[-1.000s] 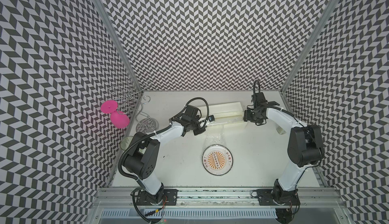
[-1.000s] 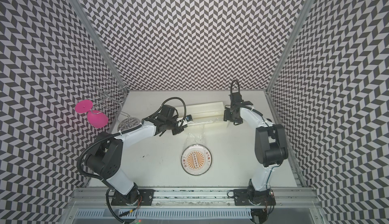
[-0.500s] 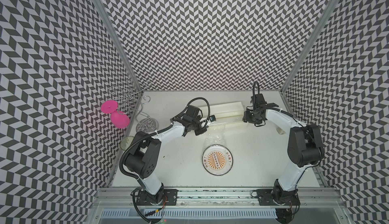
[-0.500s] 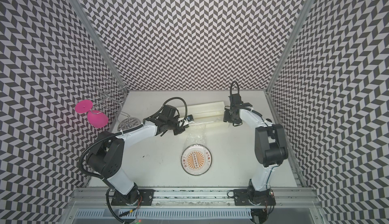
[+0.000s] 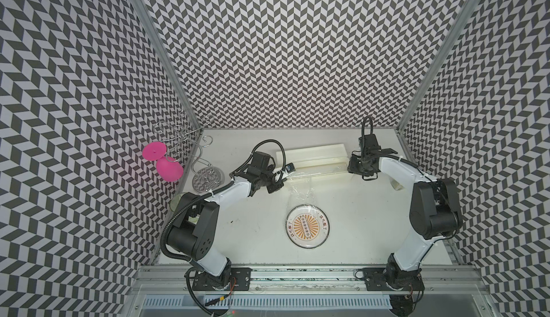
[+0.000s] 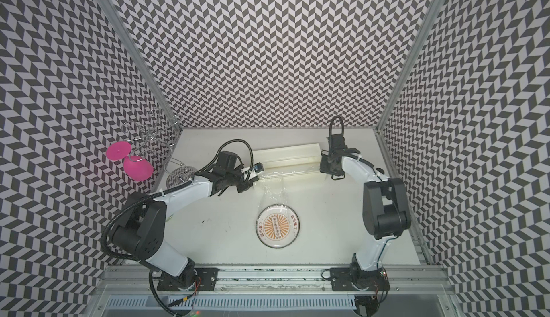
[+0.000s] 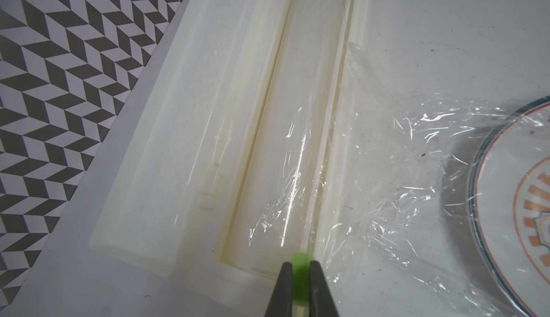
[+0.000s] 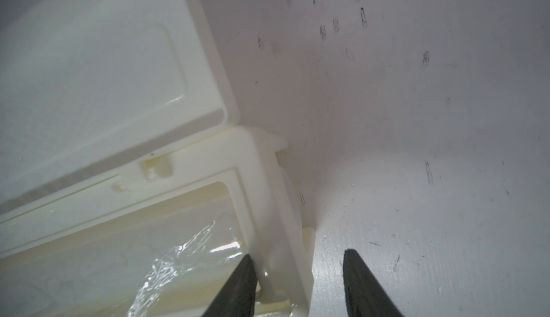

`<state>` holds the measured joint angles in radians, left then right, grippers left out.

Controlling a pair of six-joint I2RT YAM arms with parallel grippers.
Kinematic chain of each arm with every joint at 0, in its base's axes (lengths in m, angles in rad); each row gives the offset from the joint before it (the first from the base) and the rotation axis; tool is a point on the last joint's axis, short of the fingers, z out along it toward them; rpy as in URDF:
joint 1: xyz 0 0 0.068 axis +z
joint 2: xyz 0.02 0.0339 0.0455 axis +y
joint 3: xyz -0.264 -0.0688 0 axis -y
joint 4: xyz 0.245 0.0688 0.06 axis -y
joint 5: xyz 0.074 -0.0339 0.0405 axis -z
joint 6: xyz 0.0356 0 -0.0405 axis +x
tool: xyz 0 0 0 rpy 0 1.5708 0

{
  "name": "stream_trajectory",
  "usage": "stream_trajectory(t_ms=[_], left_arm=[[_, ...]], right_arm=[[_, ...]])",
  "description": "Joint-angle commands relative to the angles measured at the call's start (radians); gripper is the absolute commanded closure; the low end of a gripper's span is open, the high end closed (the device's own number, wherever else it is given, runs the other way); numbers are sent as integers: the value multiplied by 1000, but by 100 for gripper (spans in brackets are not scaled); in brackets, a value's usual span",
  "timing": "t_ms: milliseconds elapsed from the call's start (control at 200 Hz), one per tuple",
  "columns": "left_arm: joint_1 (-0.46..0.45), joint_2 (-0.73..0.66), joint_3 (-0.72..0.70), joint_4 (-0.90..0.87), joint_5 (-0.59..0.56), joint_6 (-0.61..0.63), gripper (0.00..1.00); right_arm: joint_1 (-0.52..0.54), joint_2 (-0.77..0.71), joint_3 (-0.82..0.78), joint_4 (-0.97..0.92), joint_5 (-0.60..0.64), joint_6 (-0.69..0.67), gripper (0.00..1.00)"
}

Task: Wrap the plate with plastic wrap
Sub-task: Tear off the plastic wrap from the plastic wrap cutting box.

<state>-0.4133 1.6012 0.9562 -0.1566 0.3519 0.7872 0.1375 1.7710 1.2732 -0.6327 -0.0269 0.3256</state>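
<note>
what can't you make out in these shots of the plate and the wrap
plastic wrap: both top views, clear film, edges too faint to trace
plate: left wrist view, frame edge cuts most of it off; top views, characters too small to read
green tab: both top views, hidden under the left gripper clamping it
right gripper: right wrist view, its own finger hides any contact with the dispenser box

The left arm extended forward and inward from its base, elbow bent, wrist held low. Its left gripper had both dark jaws pinched almost together on a small green tab. The right arm stood up from its base, folded at the elbow and angled inward, and the right gripper pointed downward with its two dark fingers standing apart.
</note>
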Motion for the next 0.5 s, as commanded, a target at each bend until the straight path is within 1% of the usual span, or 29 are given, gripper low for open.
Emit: stream_trajectory(t_ms=[0,65,105,195,255,326,381,431,496], left_arm=[[26,-36,29,-70,-124,1,82],[26,-42,57,-85,-136,-24,69],[22,-44,83,-97,-132,-50,64],[7,-41,163,-142,-144,-104,59],[-1,-37,213,-147,-167,-174,55],[-8,-23,274,-153,-174,-284,54],[-9,4,323,-159,-186,-400,54],[-10,41,379,-195,-196,-505,56],[-18,99,451,-267,-188,-592,60]], right_arm=[[-70,16,-41,-122,228,9,53],[-68,11,-29,-120,206,7,51],[-61,11,-15,-119,192,7,49],[-38,6,20,-117,160,6,43],[-20,4,53,-126,151,7,39],[-1,-3,93,-134,134,6,35],[9,-11,121,-141,129,6,32],[21,-15,147,-150,129,3,29],[41,-30,167,-157,139,-1,28]])
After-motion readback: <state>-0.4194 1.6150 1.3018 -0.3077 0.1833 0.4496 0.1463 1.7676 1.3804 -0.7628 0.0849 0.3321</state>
